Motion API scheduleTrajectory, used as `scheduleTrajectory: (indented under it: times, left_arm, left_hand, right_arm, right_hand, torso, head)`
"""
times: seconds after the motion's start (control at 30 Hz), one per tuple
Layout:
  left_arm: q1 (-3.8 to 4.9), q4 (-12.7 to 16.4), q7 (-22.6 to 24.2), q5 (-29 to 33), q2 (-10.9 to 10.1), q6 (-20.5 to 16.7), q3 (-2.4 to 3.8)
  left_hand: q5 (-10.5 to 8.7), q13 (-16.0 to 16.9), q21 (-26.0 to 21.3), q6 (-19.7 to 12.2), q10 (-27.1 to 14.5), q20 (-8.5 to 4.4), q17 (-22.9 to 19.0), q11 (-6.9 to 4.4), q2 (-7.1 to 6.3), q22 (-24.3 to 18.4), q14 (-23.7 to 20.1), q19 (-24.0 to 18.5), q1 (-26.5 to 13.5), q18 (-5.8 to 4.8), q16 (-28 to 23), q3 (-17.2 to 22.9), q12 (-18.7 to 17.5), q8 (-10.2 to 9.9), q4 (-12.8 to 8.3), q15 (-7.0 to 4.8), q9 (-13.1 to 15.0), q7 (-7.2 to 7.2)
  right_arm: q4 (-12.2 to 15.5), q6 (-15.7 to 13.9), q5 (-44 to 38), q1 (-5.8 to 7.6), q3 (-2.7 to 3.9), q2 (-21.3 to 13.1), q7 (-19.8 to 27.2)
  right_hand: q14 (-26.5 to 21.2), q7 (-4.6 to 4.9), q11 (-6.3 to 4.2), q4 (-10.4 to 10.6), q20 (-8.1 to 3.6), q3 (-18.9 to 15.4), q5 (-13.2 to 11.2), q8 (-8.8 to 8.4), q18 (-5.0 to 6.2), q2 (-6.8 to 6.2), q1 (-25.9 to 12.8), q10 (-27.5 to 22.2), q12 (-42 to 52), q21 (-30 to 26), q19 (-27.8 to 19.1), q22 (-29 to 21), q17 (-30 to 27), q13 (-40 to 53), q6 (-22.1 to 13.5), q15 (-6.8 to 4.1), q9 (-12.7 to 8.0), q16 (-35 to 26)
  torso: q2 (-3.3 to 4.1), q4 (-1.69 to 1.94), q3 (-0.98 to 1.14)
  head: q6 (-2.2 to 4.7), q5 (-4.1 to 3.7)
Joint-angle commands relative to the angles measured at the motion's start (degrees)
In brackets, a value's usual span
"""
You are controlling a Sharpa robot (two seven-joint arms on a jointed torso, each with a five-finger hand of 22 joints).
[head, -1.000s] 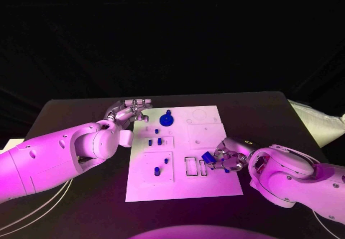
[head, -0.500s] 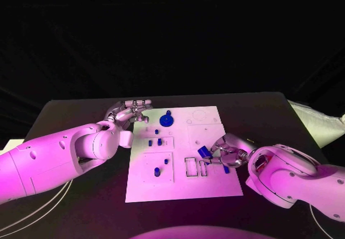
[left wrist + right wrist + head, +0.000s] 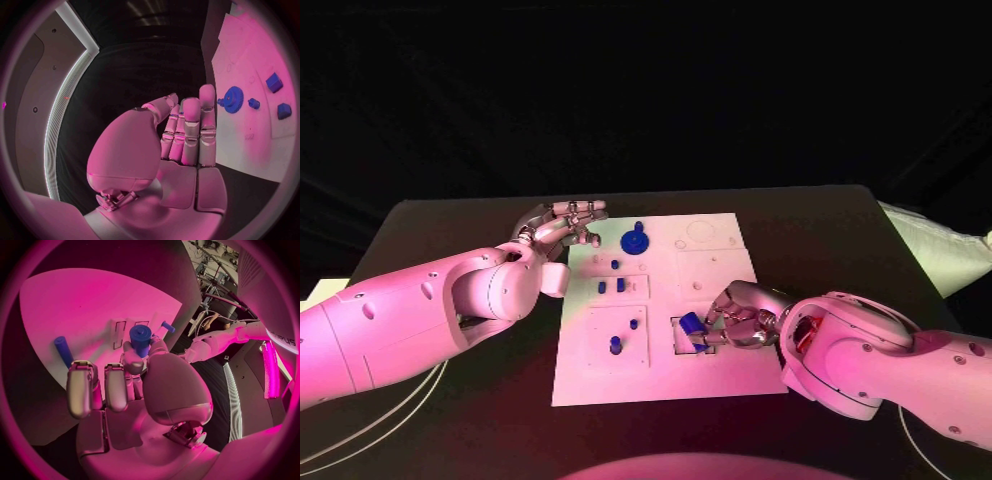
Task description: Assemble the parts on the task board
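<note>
Looks like this one's partway done. On the flat white rectangular task board (image 3: 668,375) in the middle of the black bench (image 3: 444,215) there's already a round blue gear (image 3: 635,240) sitting near the board's far edge, plus a few small blue pegs (image 3: 610,286) standing in the board's left-hand panels, toward the left arm. The two narrow rectangular slots (image 3: 685,335) near the board's middle still look unfilled from the head view.

The right robot hand (image 3: 733,322) is right over those slots, pinching a short blue cylindrical part (image 3: 140,339) between thumb and fingertips, so I'd guess that's the piece going in next. Another blue bar-shaped piece (image 3: 62,350) lies loose on the board just beside that hand, so at least two parts are left.

The left robot hand (image 3: 564,222) hovers at the board's far left corner, fingers straight and together, holding nothing.

Writing: there are a few pale letters at the rim of the right wrist view, but they're cut off and I can't read them properly.
</note>
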Motion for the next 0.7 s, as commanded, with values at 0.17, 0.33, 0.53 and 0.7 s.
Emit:
scheduleTrajectory:
  times: [0.17, 0.33, 0.53, 0.7]
  left_arm:
    - [0.00, 0.2, 0.3, -0.1, 0.1, 1.0, 0.04]
    - [0.00, 0.2, 0.3, -0.1, 0.1, 1.0, 0.04]
    - [0.00, 0.2, 0.3, -0.1, 0.1, 1.0, 0.04]
    - [0.00, 0.2, 0.2, -0.1, 0.1, 1.0, 0.04]
  left_hand:
    - [-0.13, 0.1, -0.1, -0.3, -0.3, 0.20, -0.1, 0.03, 0.11, 0.1, -0.5, -0.3, 0.0, 0.54, 0.1, 0.0, 0.4, 0.3, -0.4, 0.05, -0.1, -0.02]
    - [-0.13, 0.1, -0.1, -0.3, -0.3, 0.20, -0.1, 0.03, 0.11, 0.1, -0.5, -0.3, 0.0, 0.54, 0.1, 0.0, 0.4, 0.3, -0.4, 0.05, -0.1, -0.02]
    - [-0.13, 0.1, -0.1, -0.3, -0.3, 0.20, -0.1, 0.03, 0.11, 0.1, -0.5, -0.3, 0.0, 0.54, 0.1, 0.0, 0.4, 0.3, -0.4, 0.05, -0.1, -0.02]
    - [-0.13, 0.1, -0.1, -0.3, -0.3, 0.22, -0.1, 0.04, 0.11, 0.1, -0.5, -0.3, 0.0, 0.54, 0.1, 0.0, 0.5, 0.4, -0.4, 0.06, -0.1, -0.02]
  right_arm:
    - [-0.3, 4.3, -0.6, -0.17, 0.01, 0.7, -2.0]
    - [-0.6, 3.2, -1.5, -0.23, 0.01, 1.2, -2.4]
    - [-0.8, 1.7, -4.6, -0.27, 0.01, 1.6, -2.3]
    - [-0.9, 0.9, -6.1, -0.28, 0.01, 1.8, -2.1]
  right_hand:
    - [2.9, -0.21, -0.24, 0.0, -0.28, -1.0, -0.4, 0.35, -0.86, 0.10, -1.3, 0.8, 0.4, 0.4, 0.4, 2.4, 0.7, 0.7, 1.3, -0.56, 0.4, 0.5]
    - [2.9, -0.30, -0.33, 0.0, -0.37, -1.3, -0.6, 0.36, -0.87, 0.23, -1.9, 0.9, 0.4, 0.4, 0.4, 2.5, 0.7, 0.8, 1.5, -0.64, 0.6, 0.5]
    - [2.8, -0.52, -0.51, 0.0, -0.60, -3.7, -8.1, 0.26, -0.88, 0.49, -5.3, 1.0, -0.3, 0.4, 0.4, 2.5, 0.7, 0.9, 2.0, -0.83, 1.4, 0.4]
    - [2.7, -0.43, -0.46, 0.1, -0.61, -6.0, -21.1, -0.04, -0.84, -1.74, -10.5, 0.8, -1.2, 0.3, 0.3, 2.3, 0.4, 0.7, 1.8, -0.76, 2.0, 0.1]
  torso:
    - [0.00, -0.03, 0.08]
    - [0.00, -0.01, 0.07]
    - [0.04, -0.08, 0.09]
    - [-0.04, -0.06, 0.04]
  head:
    - [-0.32, 0.13]
    - [-0.32, 0.12]
    - [-0.37, 0.11]
    - [-0.35, 0.02]
